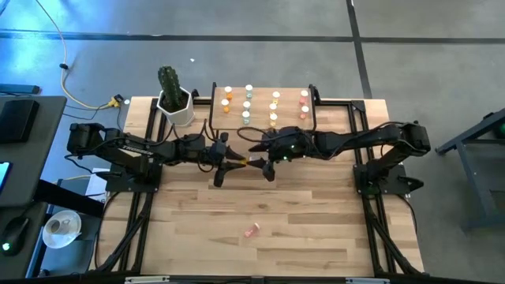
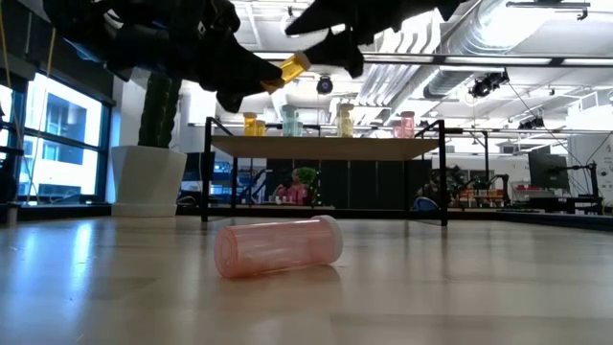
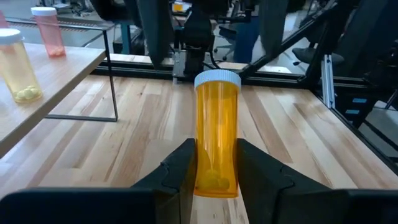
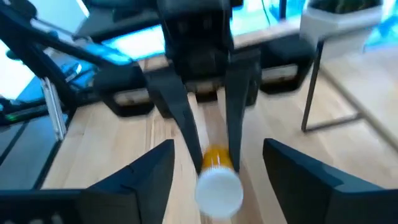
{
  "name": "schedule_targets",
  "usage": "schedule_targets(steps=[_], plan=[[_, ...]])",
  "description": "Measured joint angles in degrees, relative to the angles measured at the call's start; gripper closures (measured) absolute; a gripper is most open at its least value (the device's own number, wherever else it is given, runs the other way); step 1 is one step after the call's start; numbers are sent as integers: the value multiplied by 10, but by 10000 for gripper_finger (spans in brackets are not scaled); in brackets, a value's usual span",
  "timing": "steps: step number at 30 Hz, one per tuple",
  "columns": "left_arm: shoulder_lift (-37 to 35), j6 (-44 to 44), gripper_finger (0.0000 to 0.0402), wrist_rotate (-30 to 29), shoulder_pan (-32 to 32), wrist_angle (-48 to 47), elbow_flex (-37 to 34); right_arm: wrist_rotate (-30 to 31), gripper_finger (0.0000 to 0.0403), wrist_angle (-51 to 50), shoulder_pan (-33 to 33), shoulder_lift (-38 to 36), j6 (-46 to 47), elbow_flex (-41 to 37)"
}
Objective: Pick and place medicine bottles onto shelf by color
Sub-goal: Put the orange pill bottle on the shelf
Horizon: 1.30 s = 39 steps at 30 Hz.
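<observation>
Shelf [image 1: 262, 88] sat at the far edge of the table [image 1: 316, 221], already carrying bottles in colour columns: orange, pale green, yellow, pink. Both arms met mid-table just in front of it.

Left gripper [image 3: 214, 163] was clamped on the base of an orange bottle [image 3: 217, 134], white cap pointing toward the right arm. Right gripper [image 4: 217, 171] faced it with fingers spread well apart either side of the cap, not touching the bottle as far as the right wrist view showed.

Read this as mid-handover, bottle owned by the left. Couldn't tell from these views which way it was going.

Next move depended on that: either the right gripper closed on the cap, then the left opening to release the bottle, or the right arm clear of the cap, then the left carrying the bottle to the orange column.

One pink bottle [image 2: 279, 247] lay on its side on the near table, well apart from both arms, not yet shelved.
</observation>
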Motion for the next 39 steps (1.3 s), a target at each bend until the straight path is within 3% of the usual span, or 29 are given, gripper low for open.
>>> schedule_targets(steps=[7, 12, 17, 24, 28, 39], plan=[[0, 5, 310, -43, 1, 44, 0, 1, 163, 5, -16, -59, -72, 0], [0, 14, 310, -45, 10, 129, 0, 0, 163, -8, -16, -100, -171, 0], [0, 45, 310, -36, 16, 213, 0, -1, 163, -12, -17, -121, -209, 0], [0, 79, 310, -20, 14, 304, 0, -1, 162, -4, -17, -114, -204, 0], [0, 79, 310, 0, 14, 333, 0, -1, 162, 52, -17, -93, -207, 0], [0, 79, 310, 4, 14, 337, 0, -1, 162, 156, -11, -45, -247, 0]])
